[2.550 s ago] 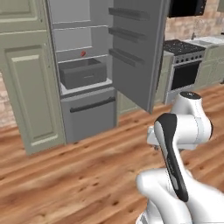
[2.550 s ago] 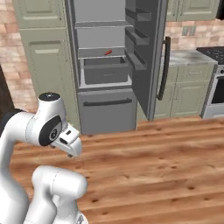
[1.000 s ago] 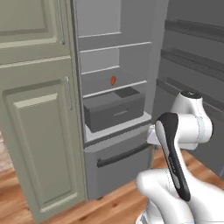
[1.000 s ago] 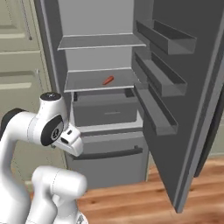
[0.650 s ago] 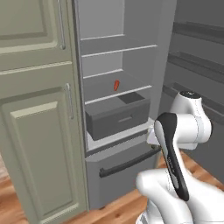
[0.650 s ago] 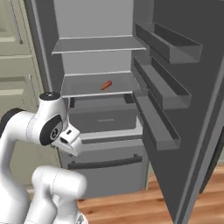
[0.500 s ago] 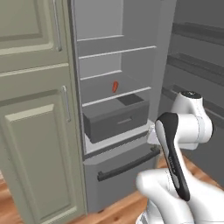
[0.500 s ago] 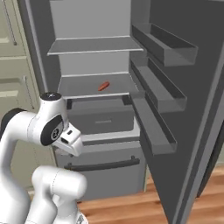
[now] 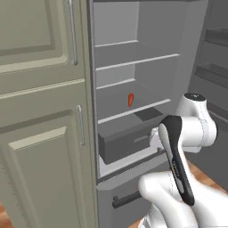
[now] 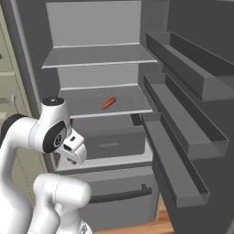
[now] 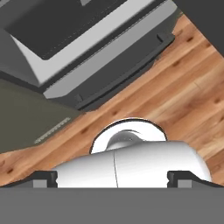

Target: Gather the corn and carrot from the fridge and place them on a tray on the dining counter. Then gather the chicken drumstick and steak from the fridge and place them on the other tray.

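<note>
Carrot up on the shelf, gripper folded low

The carrot [image 10: 109, 103] lies on the fridge's [image 10: 96, 55] middle shelf above the drawer [image 10: 107, 138], long axis slanting back and to the right — well above and ahead of the gripper [image 11: 113, 176], whose jaws stand wide, empty and pointing at the floor.

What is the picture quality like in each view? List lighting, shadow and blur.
Left base view: flat, even rendered light, no glare; the carrot is small and soft-edged on its fridge shelf. Right base view: the open door's bins look dark, with soft shadow under the shelves. Hand view: sharp wood floor, no motion blur, claw tips dark at the bottom.
</note>
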